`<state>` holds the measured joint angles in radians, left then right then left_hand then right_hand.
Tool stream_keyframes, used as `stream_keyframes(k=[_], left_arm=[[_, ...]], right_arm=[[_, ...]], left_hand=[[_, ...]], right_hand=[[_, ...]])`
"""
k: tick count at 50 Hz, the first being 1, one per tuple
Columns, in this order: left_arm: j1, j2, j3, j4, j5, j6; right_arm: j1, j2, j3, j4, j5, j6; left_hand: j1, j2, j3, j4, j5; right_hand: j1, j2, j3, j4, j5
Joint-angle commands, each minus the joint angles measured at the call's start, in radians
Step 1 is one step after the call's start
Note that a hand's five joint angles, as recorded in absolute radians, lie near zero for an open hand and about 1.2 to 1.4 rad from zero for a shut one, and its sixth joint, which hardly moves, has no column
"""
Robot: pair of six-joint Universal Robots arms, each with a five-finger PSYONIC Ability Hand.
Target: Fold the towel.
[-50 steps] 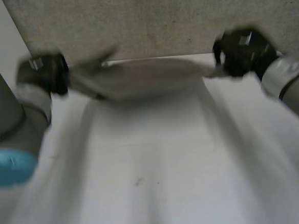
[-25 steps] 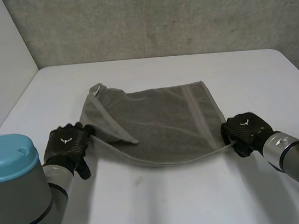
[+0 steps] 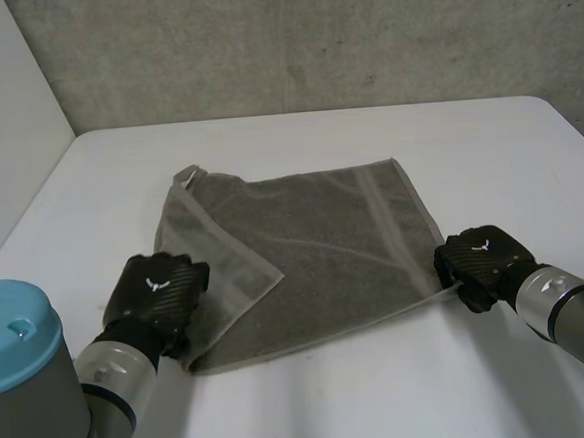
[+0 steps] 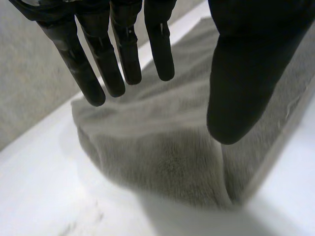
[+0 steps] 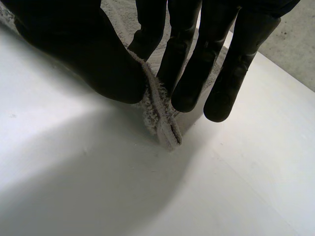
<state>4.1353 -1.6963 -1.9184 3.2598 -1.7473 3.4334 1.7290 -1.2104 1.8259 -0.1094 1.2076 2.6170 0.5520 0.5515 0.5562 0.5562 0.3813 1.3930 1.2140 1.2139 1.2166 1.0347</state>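
A grey towel lies spread on the white table, with its left side doubled over into a slanted flap. My left hand rests over the towel's near left corner. In the left wrist view its fingers are straight and its thumb stands apart, just above the towel, gripping nothing. My right hand is at the near right corner. In the right wrist view the right hand's thumb and fingers pinch that corner a little off the table.
A grey wall runs behind the table's far edge, and a white wall stands at the left. Bare tabletop lies in front of the towel and beyond it. A small hanging loop sticks out at the towel's far left corner.
The towel came down from being held up between both hands and now lies on the table. My left hand let go and opened, then shifted onto the near left corner. My right hand keeps its pinch.
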Motion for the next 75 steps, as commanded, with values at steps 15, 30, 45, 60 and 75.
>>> stream_keyframes(k=[15, 30, 45, 60, 75], left_arm=[[0.083, -0.023, 0.01, 0.041, 0.066, -0.019], [-0.035, -0.273, 0.127, 0.153, 0.068, -0.08], [-0.021, -0.393, 0.196, 0.156, -0.005, -0.074], [0.101, -0.41, 0.211, 0.184, -0.078, -0.014], [0.318, -0.398, 0.2, 0.265, -0.12, -0.011]], right_arm=[[0.007, 0.003, 0.003, 0.0, 0.001, 0.0], [0.007, 0.005, 0.009, 0.0, 0.0, 0.0], [0.003, -0.001, 0.015, 0.0, 0.0, 0.0], [0.0, -0.001, 0.013, 0.0, -0.002, -0.002], [0.0, 0.0, 0.012, 0.0, 0.0, -0.015]], left_hand=[[-0.353, -0.353, -0.357, -0.357, -0.357], [-0.336, -0.335, -0.34, -0.34, -0.339], [-0.336, -0.335, -0.34, -0.34, -0.339], [-0.336, -0.335, -0.34, -0.34, -0.339], [-0.333, -0.332, -0.337, -0.337, -0.336]], right_hand=[[0.003, 0.182, 0.182, 0.18, 0.187], [0.003, 0.182, 0.182, 0.18, 0.187], [0.003, 0.182, 0.182, 0.18, 0.187], [0.003, 0.182, 0.182, 0.18, 0.187], [0.003, 0.182, 0.182, 0.18, 0.187]])
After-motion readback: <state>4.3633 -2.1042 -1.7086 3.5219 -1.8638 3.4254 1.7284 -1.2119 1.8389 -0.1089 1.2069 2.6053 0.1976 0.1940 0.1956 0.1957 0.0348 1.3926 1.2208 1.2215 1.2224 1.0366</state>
